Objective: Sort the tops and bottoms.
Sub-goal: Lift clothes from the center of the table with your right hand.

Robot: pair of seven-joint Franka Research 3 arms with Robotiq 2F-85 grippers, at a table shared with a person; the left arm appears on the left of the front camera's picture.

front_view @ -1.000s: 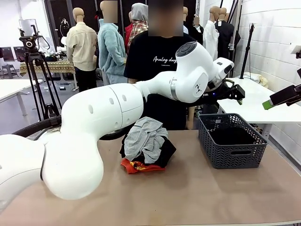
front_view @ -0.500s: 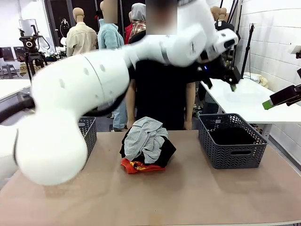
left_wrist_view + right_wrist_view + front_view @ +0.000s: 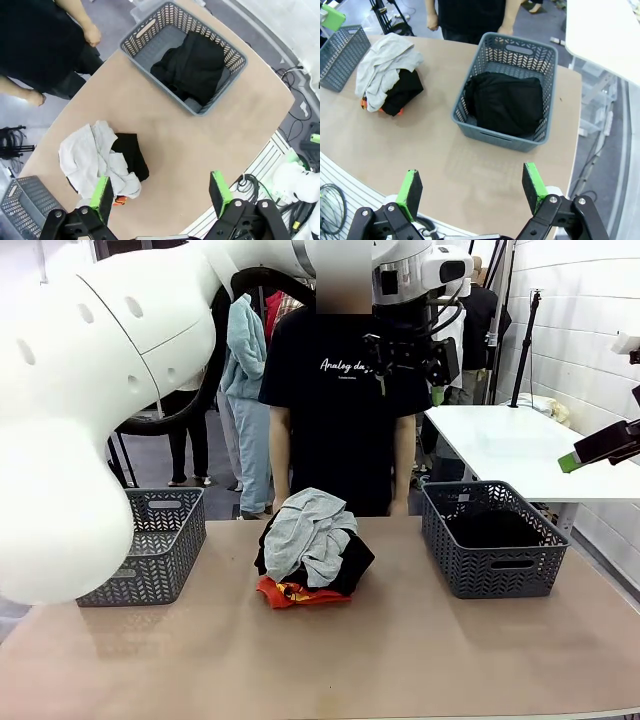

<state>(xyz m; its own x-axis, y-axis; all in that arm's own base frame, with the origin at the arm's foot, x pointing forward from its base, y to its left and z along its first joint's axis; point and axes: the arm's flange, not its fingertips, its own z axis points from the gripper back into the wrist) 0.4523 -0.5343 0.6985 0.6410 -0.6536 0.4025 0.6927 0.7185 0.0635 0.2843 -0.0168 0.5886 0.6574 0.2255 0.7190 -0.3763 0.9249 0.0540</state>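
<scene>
Robotics lab, data-collection setup, indoors. White robot arm [image 3: 130, 330] mounted at a tan bench [image 3: 400, 650] with a person standing at the far side. Two grey plastic baskets [image 3: 150, 540] [image 3: 490, 570] sit on the bench as staged props. White work table [image 3: 500, 445] sits behind, next to a black stand pole [image 3: 525, 345]. Tripod legs [image 3: 382, 12] stand on the grey floor [image 3: 30, 115]. Loose cables [image 3: 287, 75] run on the floor by the bench edge. White panel wall [image 3: 590, 320], open hall-like room, no home or shop fittings at the bench.
</scene>
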